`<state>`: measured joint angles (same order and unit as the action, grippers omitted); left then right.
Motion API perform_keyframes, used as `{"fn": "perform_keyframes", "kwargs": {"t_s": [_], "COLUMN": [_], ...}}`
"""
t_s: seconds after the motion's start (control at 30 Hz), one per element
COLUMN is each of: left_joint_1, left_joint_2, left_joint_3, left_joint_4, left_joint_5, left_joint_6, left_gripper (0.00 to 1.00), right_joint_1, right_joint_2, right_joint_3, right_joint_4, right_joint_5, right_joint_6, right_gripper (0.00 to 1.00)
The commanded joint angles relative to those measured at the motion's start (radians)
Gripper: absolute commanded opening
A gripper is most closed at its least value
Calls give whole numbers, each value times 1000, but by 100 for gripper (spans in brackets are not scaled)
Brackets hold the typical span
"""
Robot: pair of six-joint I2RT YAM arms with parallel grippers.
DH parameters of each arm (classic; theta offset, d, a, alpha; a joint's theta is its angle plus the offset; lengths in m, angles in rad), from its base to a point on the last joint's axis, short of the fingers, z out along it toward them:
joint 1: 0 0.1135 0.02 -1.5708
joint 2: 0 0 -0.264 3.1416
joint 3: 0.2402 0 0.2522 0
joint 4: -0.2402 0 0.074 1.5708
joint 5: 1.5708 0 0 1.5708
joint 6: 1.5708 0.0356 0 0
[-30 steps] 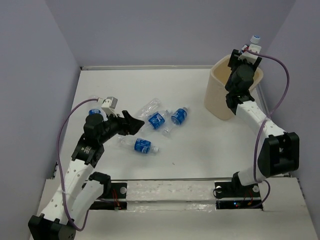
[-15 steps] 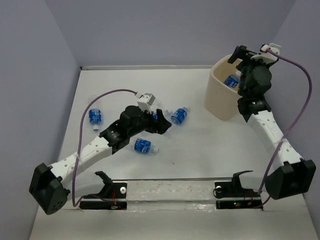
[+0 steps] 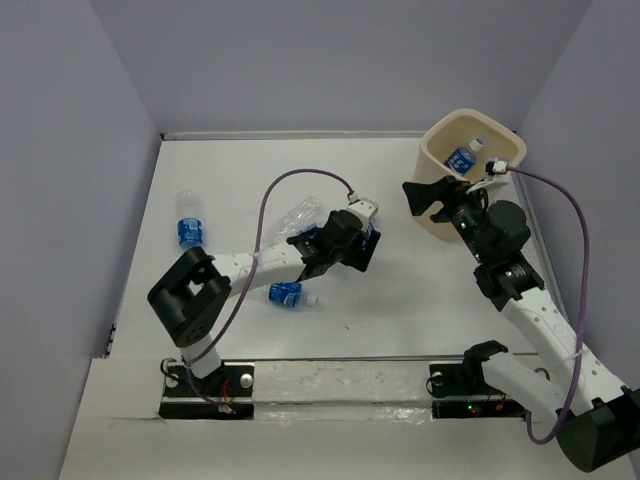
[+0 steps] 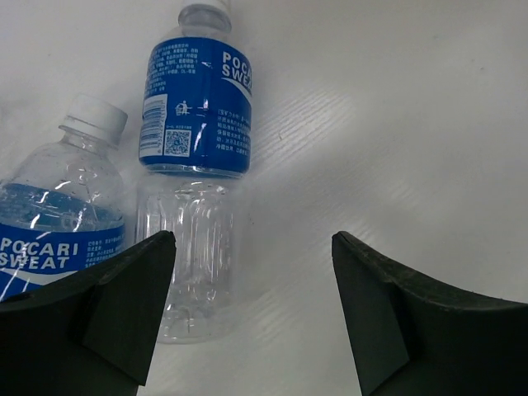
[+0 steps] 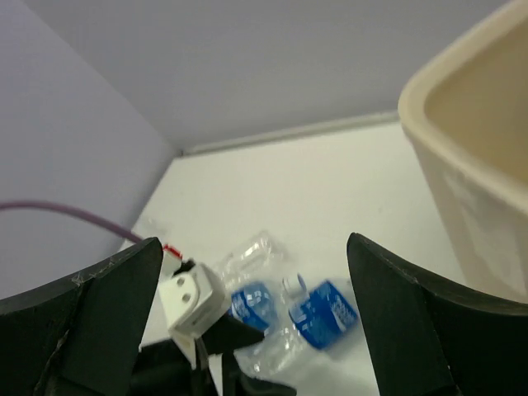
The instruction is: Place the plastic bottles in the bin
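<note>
Several plastic bottles lie on the white table: one at the far left [image 3: 188,228], one near the front [image 3: 285,294], and a crumpled clear one [image 3: 298,215] in the middle. My left gripper [image 3: 355,250] hovers open over two more. In the left wrist view a blue-labelled bottle [image 4: 198,115] lies with its clear base beside the left finger [image 4: 124,305], and another bottle [image 4: 58,219] lies further left; the left gripper [image 4: 253,239] holds nothing. The cream bin [image 3: 440,175] at the back right has a bottle inside [image 3: 461,159]. My right gripper [image 3: 420,198] hangs open and empty left of the bin.
Purple-grey walls close in the table at the back and both sides. The right wrist view looks down past the bin's wall [image 5: 470,173] to the middle bottles [image 5: 322,312] and the left wrist's white camera [image 5: 194,299]. Purple cables loop over both arms.
The right gripper opened above the bin, the bottle dropped in, and that arm swung left and down. The left arm reached right, from the left edge of the middle bottles to the middle pair.
</note>
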<state>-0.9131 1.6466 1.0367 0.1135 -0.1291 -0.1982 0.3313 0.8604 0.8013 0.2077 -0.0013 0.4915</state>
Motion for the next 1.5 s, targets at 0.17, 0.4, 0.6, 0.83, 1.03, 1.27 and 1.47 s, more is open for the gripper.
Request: {"fn": "perform_keyframes", "kwargs": {"t_s": [0.17, 0.4, 0.6, 0.83, 1.03, 1.27, 1.47], "left_joint_1": [-21, -23, -49, -86, -110, -174, -205], "left_joint_2": [111, 179, 206, 145, -45, -198, -243], "left_joint_3": [126, 105, 89, 33, -110, -234, -267], "left_joint_4": [-35, -15, 9, 54, 182, 366, 446], "left_joint_5": [-161, -182, -198, -213, -123, -35, 48], "left_joint_6": [34, 22, 23, 2, -75, -78, -79], "left_gripper": [86, 86, 73, 47, 43, 43, 43], "right_joint_1": [20, 20, 20, 20, 20, 20, 20], "right_joint_2": [-136, -152, -152, -150, -106, -49, 43], "right_joint_3": [-105, -180, -220, -245, -231, -277, -271], "right_joint_4": [-132, -168, -189, -264, -284, -137, -21], "right_joint_5": [-85, -108, -114, -95, -126, -218, -379], "right_joint_6": [7, 5, 22, 36, 97, 194, 202], "right_gripper": [99, 99, 100, 100, 100, 100, 100]}}
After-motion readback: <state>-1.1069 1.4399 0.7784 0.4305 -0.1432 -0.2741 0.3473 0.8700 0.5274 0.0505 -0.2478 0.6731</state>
